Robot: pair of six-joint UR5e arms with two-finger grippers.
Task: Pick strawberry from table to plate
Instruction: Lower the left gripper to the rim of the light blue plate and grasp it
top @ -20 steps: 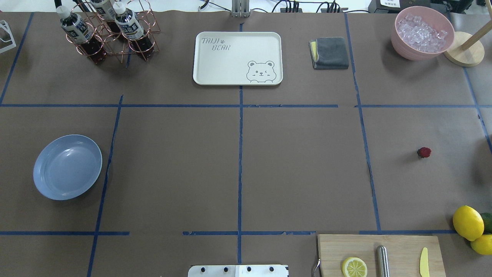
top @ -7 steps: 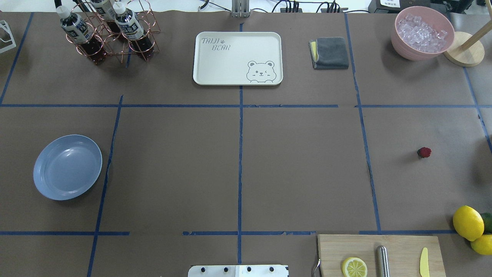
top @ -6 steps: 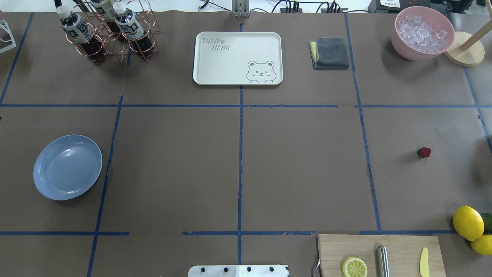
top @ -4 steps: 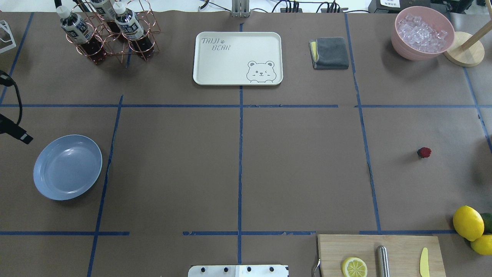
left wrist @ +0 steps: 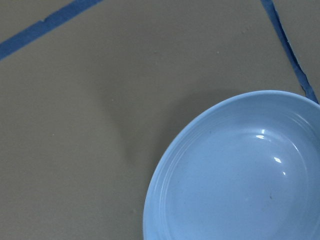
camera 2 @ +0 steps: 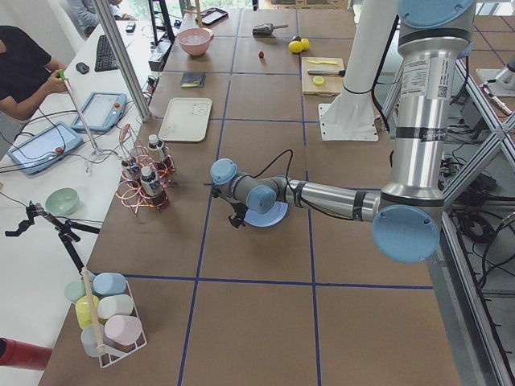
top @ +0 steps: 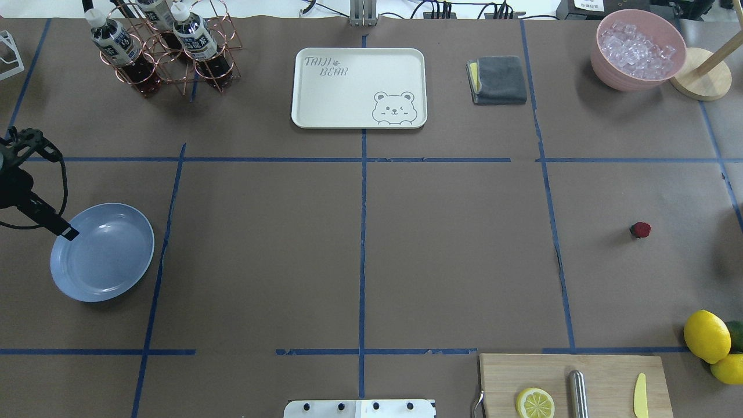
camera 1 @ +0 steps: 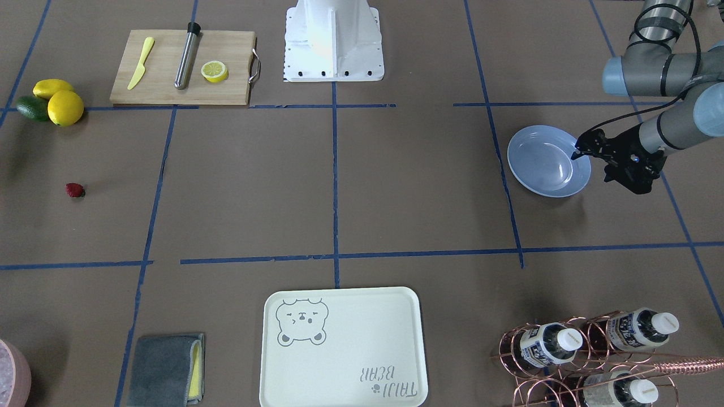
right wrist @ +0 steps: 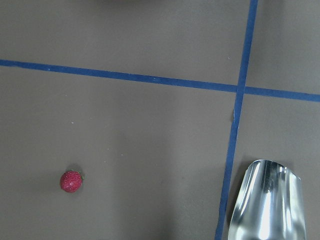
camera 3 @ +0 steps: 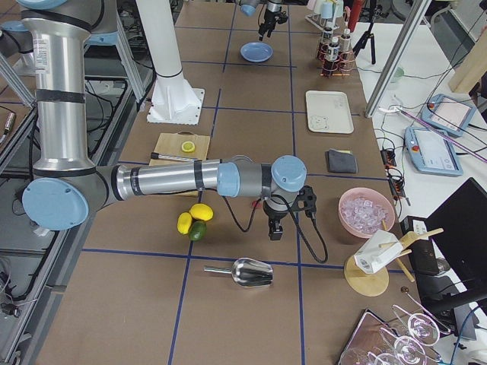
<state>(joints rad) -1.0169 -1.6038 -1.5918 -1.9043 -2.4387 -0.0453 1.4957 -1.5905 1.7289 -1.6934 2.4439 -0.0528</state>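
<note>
The strawberry (top: pixel 641 230) (camera 1: pixel 74 190) lies alone on the brown table (top: pixel 453 249) at my right; the right wrist view shows it low and to the left (right wrist: pixel 71 181). The light blue plate (top: pixel 110 261) (camera 1: pixel 543 164) stands bare at my left and fills the lower right of the left wrist view (left wrist: pixel 235 175). My left gripper (camera 1: pixel 591 165) (top: pixel 61 229) hangs over the plate's outer rim, open and holding nothing. My right gripper (camera 3: pixel 274 230) shows only in the exterior right view, above the table near the strawberry. It is open.
A cutting board (top: pixel 574 383) with a lemon half, a steel rod and a yellow knife sits at front right, lemons (top: pixel 706 335) beside it. A metal scoop (right wrist: pixel 265 200) lies near the strawberry. The bear tray (top: pixel 359 87), grey cloth (top: pixel 498 79), ice bowl (top: pixel 638 49) and bottle rack (top: pixel 162 46) line the far side.
My left arm has come in from the left edge and moved over the plate's rim. The strawberry and the plate have not moved.
</note>
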